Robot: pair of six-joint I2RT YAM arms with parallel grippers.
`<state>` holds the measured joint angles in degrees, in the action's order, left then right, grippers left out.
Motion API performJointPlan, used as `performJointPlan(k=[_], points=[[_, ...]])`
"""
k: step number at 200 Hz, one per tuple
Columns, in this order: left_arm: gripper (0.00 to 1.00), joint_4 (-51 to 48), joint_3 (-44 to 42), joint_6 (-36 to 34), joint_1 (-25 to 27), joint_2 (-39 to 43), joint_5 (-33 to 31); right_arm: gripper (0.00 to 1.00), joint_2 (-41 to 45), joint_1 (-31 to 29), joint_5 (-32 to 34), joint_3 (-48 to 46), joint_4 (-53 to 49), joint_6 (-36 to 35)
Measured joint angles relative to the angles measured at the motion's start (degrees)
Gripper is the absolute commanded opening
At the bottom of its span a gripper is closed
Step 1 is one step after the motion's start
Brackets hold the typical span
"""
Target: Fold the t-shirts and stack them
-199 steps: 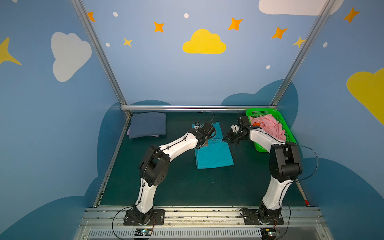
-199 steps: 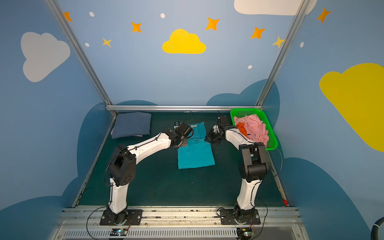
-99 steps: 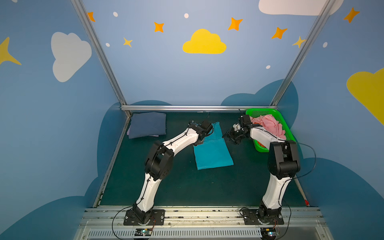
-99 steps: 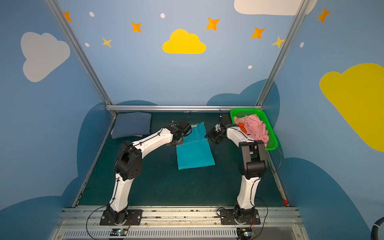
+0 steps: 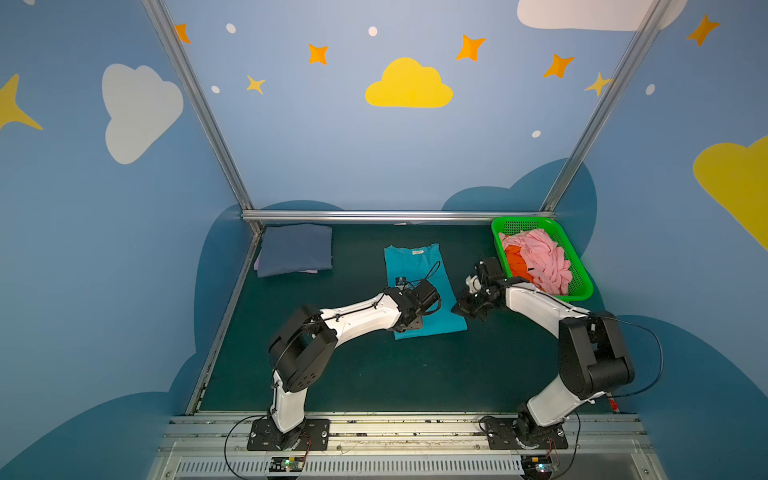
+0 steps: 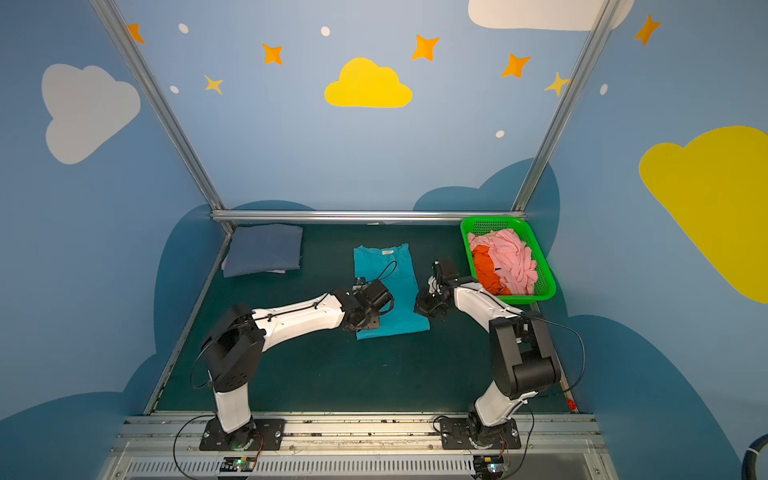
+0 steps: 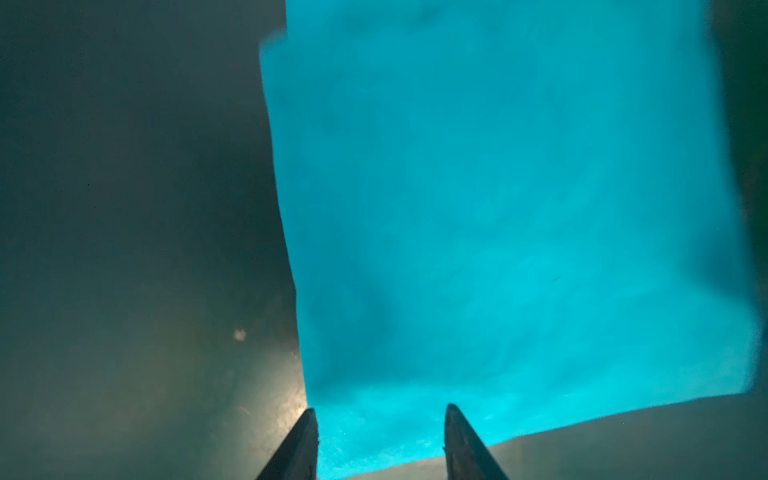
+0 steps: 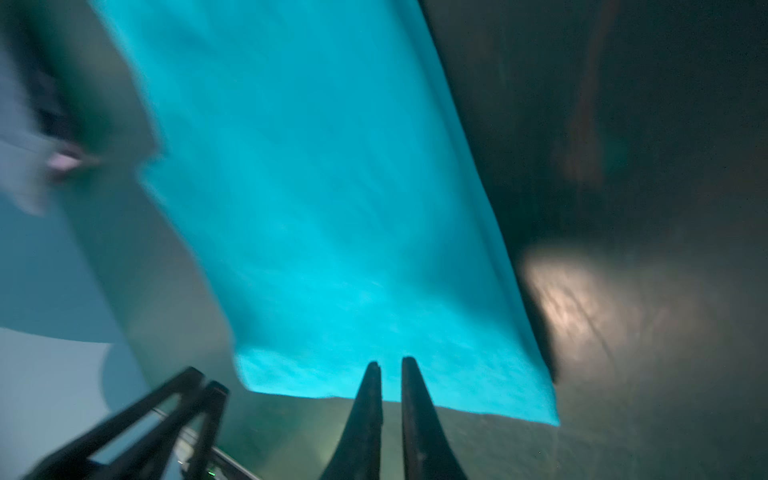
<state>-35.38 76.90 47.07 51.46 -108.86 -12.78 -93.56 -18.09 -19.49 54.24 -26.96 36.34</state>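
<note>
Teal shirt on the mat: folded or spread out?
Partly folded. The teal shirt lies flat as a long narrow strip, no sleeves sticking out, collar label showing at the far end.

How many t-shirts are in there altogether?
5: teal tee mid-table; slate-blue tee back left, atop a barely showing pale lavender tee; pink tee and orange tee in the green basket. More may be hidden there.

No text readable; teal t-shirt's [image 5: 411,270] label [image 5: 417,252] too small.
</note>
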Motion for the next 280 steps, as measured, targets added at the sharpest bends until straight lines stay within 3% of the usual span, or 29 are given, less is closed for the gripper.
performJointPlan(k=[22,63,94,124,142,170,207,223,238,251,263,280], points=[[0.51,2.2,-4.5,2.4,0.9,-0.5,1.4,0.1,2.1,-0.5,0.3,-9.0,2.7,1.8],[0.51,7.5,-11.9,6.7,3.8,2.6,1.3,0.12,14.0,-0.5,3.3,-20.0,5.2,4.1],[0.53,7.2,-15.0,8.9,4.9,5.3,1.0,0.37,20.5,-0.4,6.7,-21.6,0.7,3.9],[0.69,4.1,-16.5,10.4,5.2,8.3,0.4,0.58,22.0,0.3,9.6,-17.0,-3.8,2.3],[0.71,3.7,-16.4,10.6,5.2,9.5,-0.2,0.64,19.7,0.7,10.1,-13.0,-4.5,1.2],[0.71,4.9,-16.3,10.6,5.1,9.2,-0.1,0.66,12.7,1.5,9.5,-9.8,-3.0,-0.2],[0.67,11.3,-17.7,11.3,2.7,7.3,2.6,0.56,5.7,2.5,6.5,-8.9,0.8,-0.2],[0.57,14.9,-19.3,12.2,0.9,7.9,4.2,0.5,4.7,2.8,5.6,-8.6,2.2,0.3],[0.42,17.4,-20.9,13.4,-0.7,8.6,5.2,0.43,4.5,2.8,5.2,-9.0,3.6,0.9],[0.29,19.3,-21.8,13.9,-1.6,8.9,5.8,0.3,4.5,2.9,5.0,-9.7,5.0,1.1],[0.18,20.4,-22.2,14.1,-2.2,8.7,5.9,0.0,4.3,2.9,4.9,-10.4,6.5,1.4],[0.06,22.0,-22.2,14.7,-2.6,8.0,6.5,0.0,3.6,3.0,4.2,-11.1,8.5,1.0]])
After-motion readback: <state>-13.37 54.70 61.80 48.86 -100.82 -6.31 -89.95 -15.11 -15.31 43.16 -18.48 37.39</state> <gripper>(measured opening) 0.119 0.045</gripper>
